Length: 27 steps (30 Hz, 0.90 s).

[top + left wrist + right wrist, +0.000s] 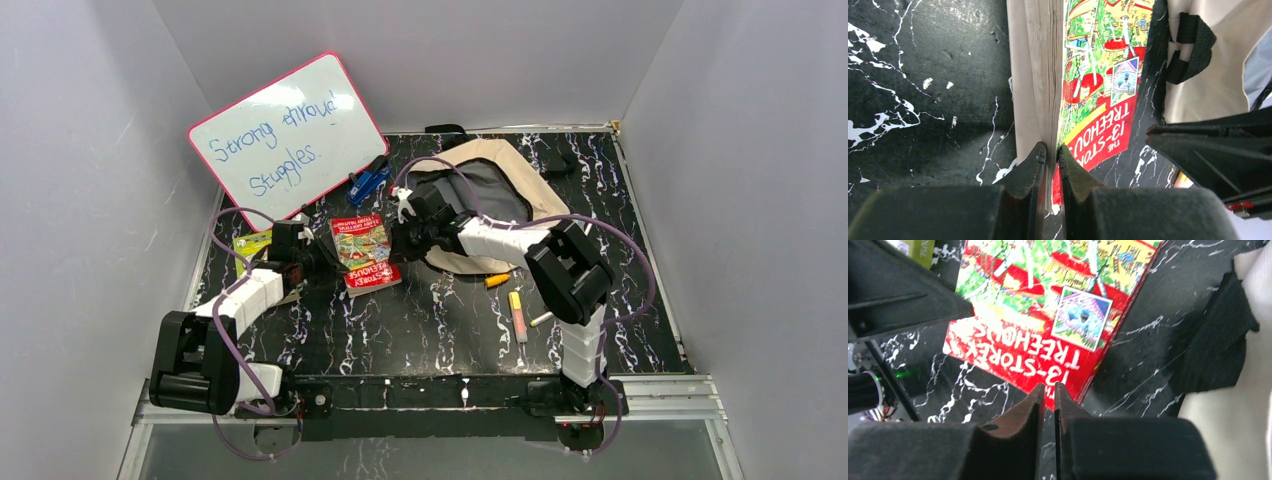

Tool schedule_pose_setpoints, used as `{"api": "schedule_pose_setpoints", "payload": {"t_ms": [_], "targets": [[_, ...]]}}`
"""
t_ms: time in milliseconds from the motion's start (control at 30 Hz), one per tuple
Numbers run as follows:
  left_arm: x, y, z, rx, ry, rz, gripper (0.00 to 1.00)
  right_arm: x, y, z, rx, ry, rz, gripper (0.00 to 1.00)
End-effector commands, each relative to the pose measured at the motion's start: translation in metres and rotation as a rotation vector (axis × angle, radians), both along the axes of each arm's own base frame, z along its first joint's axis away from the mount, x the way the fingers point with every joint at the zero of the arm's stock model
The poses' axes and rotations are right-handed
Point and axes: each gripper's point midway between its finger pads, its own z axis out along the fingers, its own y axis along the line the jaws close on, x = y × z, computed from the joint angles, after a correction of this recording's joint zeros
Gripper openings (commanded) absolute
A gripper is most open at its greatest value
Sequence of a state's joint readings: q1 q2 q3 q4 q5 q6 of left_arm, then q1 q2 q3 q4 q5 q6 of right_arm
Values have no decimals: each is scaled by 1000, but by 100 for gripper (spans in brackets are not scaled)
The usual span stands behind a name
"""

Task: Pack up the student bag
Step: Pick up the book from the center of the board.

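Note:
The student bag (500, 190) lies open at the back right, beige with a grey lining; its fabric (1218, 80) and a black strap (1193, 47) fill the right of the left wrist view. A red and green book (365, 255) lies just left of it. My left gripper (1052, 150) is shut on the book's (1098, 75) left edge, with pages and cover pinched between its fingers. My right gripper (1048, 389) is shut to a thin slit with nothing seen in it. Its tips sit over the book's (1048, 315) red corner, on the bag's (1223, 440) side.
A whiteboard (290, 140) leans at the back left, with a blue item (368, 182) below it and a green item (252, 242) behind the left gripper. An orange marker (497, 280), a yellow and red marker (518, 315) and a pen (543, 318) lie in front of the bag.

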<state>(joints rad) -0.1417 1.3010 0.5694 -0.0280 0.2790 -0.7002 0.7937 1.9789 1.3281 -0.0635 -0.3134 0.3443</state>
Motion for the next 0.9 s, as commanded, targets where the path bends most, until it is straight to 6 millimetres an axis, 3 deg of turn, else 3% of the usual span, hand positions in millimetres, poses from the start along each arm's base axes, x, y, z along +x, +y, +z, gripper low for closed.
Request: {"api": "schedule_pose_setpoints", "payload": {"t_ms": [0,133,267,400,567,733,867], "targets": [[13,-11,36,-61,-93,-20,0,-1,-3,40,70,-79,-29,26],[14,-13,42,-85,-80,6,0,-6,-12,50,127,-153,-32,50],[15,-17,47,-126,-76,19,0,-1,-22,64,151,-309,-20,59],[17,-22,56,-167,-82,23,0,9,-31,74,145,-522,29,61],[20,-25,67,-204,-88,20,0,-4,-30,100,238,-870,203,61],[24,-24,81,-232,-101,22,0,-22,-33,99,182,-1172,413,61],[26,-26,86,-255,-101,16,0,-32,-34,95,124,-1365,529,67]]}}
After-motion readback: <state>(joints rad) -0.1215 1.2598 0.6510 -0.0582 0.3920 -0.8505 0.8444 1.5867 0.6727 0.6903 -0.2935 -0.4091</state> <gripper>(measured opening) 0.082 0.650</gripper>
